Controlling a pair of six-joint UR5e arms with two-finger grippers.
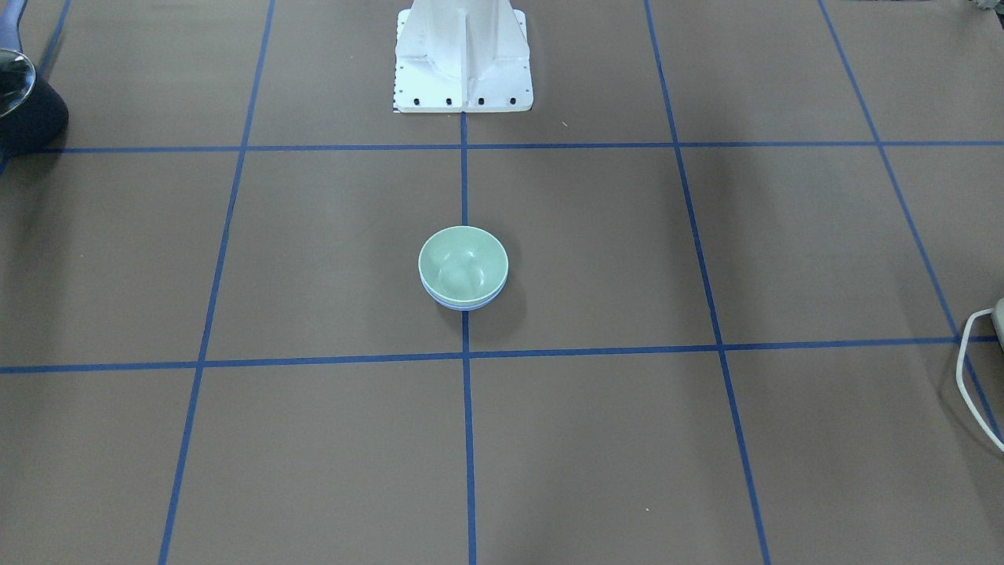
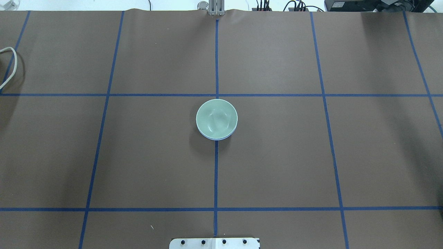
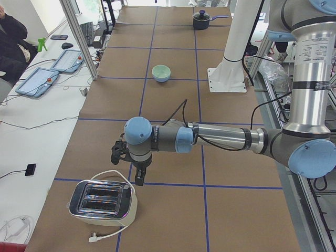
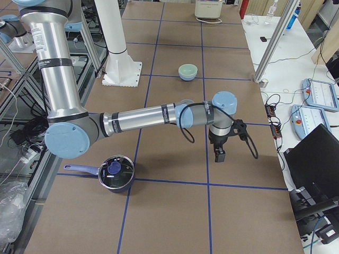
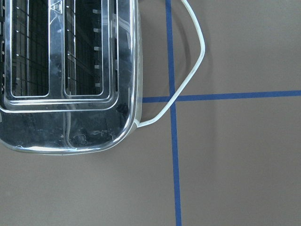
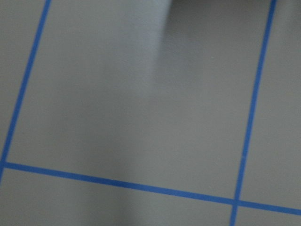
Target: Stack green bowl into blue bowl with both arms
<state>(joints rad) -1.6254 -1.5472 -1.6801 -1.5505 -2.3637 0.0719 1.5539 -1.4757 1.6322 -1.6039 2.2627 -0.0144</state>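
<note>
The green bowl [image 1: 463, 263] sits nested inside the blue bowl [image 1: 464, 307] at the middle of the table, on a blue tape line. Only a thin blue rim shows beneath it. The stack also shows in the overhead view, green bowl [image 2: 216, 118] over blue bowl [image 2: 217, 139], and far off in both side views [image 3: 161, 72] [image 4: 187, 71]. My left gripper [image 3: 137, 177] hangs far from the bowls, just above the toaster. My right gripper [image 4: 218, 154] hangs over bare table, also far from the bowls. I cannot tell whether either is open or shut. Neither wrist view shows fingers.
A chrome toaster [image 3: 102, 202] with a white cord [image 5: 188, 84] stands at the table's left end, under the left wrist camera [image 5: 70, 75]. A black lidded pot [image 4: 114, 172] stands at the right end. The white robot base [image 1: 463, 71] stands behind the bowls.
</note>
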